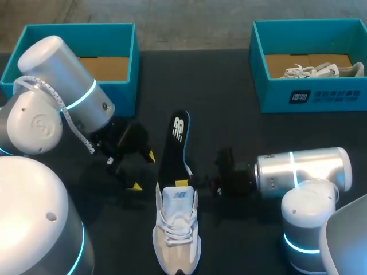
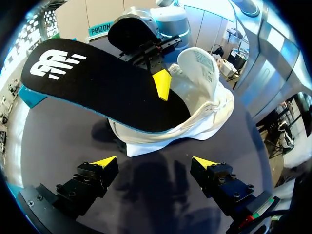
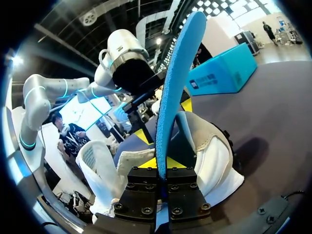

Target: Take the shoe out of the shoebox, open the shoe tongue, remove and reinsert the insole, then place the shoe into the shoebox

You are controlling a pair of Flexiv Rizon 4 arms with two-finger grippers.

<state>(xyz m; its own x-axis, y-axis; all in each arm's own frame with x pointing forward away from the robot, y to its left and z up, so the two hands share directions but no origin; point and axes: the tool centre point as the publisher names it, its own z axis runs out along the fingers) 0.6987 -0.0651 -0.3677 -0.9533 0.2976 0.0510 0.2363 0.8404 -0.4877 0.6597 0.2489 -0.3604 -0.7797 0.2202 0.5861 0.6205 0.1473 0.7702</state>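
A dark, matte table (image 1: 198,86) spans the head view under even light, with soft shadows

1. Head view: the white lace-up sneaker (image 1: 176,229) runs off the bottom edge, so you lose its toe.
2. The black foam insole (image 1: 175,143) dips behind the sneaker's tongue, so its lower end is hidden.
3. Right wrist view: the right gripper (image 3: 162,168) hides most of its yellow tips behind its own black finger blocks.
4. Left wrist view: the insole covers the sneaker's inside, and you only get one yellow tip of that gripper.
5. The left teal cardboard shoebox (image 1: 127,51) sits partly behind the left arm (image 1: 63,74).
6. The right teal shoebox (image 1: 275,97) gets clipped at the edge. The white shoe (image 1: 315,70) inside is too small for detail.
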